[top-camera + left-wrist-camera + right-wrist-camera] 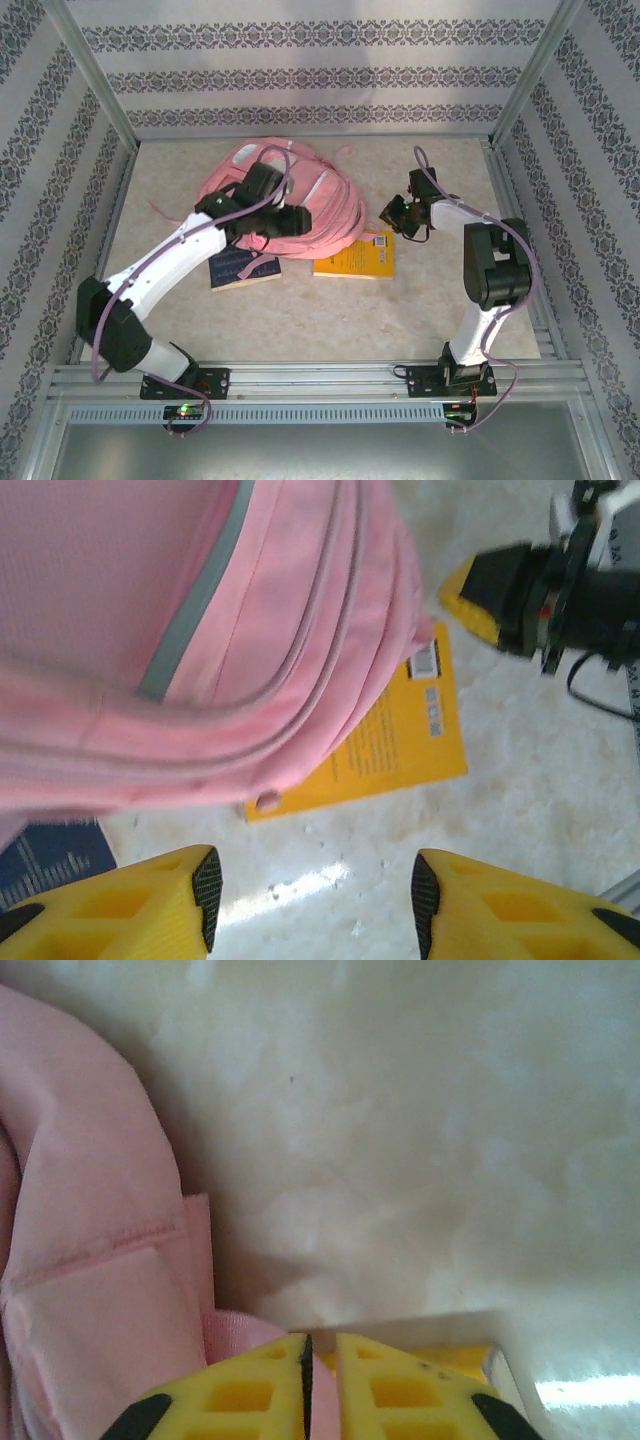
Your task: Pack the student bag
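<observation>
The left pincer (316,890) hangs released by the large pink fabric backpack (340,215) while the right pincer (320,1360) is clenched at its edge, where a thin pinch may slip off.

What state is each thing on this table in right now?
Large pink fabric backpack: lying flat, visible zips look closed.
Yellow paperback book: closed, flat, one corner under the backpack.
Dark blue book: closed, flat, at the backpack's near edge.
Left gripper: open, empty.
Right gripper: jaws nearly shut beside the backpack; grip unclear.
</observation>
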Robot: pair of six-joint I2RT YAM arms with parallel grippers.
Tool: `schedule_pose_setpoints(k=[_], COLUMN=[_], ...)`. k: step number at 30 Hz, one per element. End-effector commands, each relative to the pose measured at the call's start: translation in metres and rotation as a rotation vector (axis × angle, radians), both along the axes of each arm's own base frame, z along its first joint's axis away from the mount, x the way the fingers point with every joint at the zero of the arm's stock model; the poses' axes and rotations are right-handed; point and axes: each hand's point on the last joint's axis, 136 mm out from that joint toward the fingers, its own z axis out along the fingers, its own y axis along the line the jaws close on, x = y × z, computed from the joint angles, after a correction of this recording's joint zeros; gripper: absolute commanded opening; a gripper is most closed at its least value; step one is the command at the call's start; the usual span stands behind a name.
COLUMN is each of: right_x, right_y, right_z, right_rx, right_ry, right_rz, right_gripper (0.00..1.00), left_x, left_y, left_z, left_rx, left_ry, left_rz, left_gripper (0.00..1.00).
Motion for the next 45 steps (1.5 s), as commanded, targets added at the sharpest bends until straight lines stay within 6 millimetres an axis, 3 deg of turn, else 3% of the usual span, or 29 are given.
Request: schedule_pose_setpoints(k=[1, 6, 11, 19, 23, 29, 32, 36, 41, 45], right_x=[-0.003, -0.027, -0.050, -0.128, -0.172, -0.228, -0.232, -0.209, -0.168, -0.153], right_y=[-0.003, -0.004, 0.002, 0.012, 0.032, 0.081, 0.077, 0.079, 0.103, 0.121], right_z=[-0.009, -0.029, -0.036, -0.040, -0.041, -0.025, -0.012, 0.003, 0.012, -0.001], right_rx=[-0.034, -0.030, -0.022, -0.017, -0.017, -0.054, -0.122, -0.116, -0.041, 0.018], right_ry=[0.043, 0.094, 0.131, 0.184, 0.197, 0.175, 0.139, 0.059, -0.017, 0.006], right_rz=[0.040, 0.043, 0.080, 0.082, 0.156, 0.494, 0.574, 0.586, 0.602, 0.647], right_gripper=[0.14, 0.13, 0.13, 0.13, 0.13, 0.17, 0.25, 0.41, 0.42, 0.40], left_x=[-0.017, -0.047, -0.056, -0.059, -0.059, -0.066, -0.069, -0.074, -0.070, -0.066], left_y=[0.006, 0.019, 0.022, 0.023, 0.023, 0.024, 0.025, 0.025, 0.011, 0.002], left_z=[-0.006, -0.038, -0.057, -0.074, -0.082, -0.100, -0.111, -0.124, -0.129, -0.139], left_rx=[-0.075, -0.053, -0.043, -0.022, -0.031, -0.038, -0.044, -0.071, -0.171, -0.233], left_ry=[0.007, 0.083, 0.127, 0.148, 0.153, 0.193, 0.214, 0.234, 0.241, 0.257], left_rz=[0.037, 0.016, 0.014, 0.002, 0.009, 0.017, 0.028, 0.039, 0.046, 0.063], left_gripper=[0.54, 0.54, 0.54, 0.54, 0.54, 0.56, 0.58, 0.60, 0.60, 0.59])
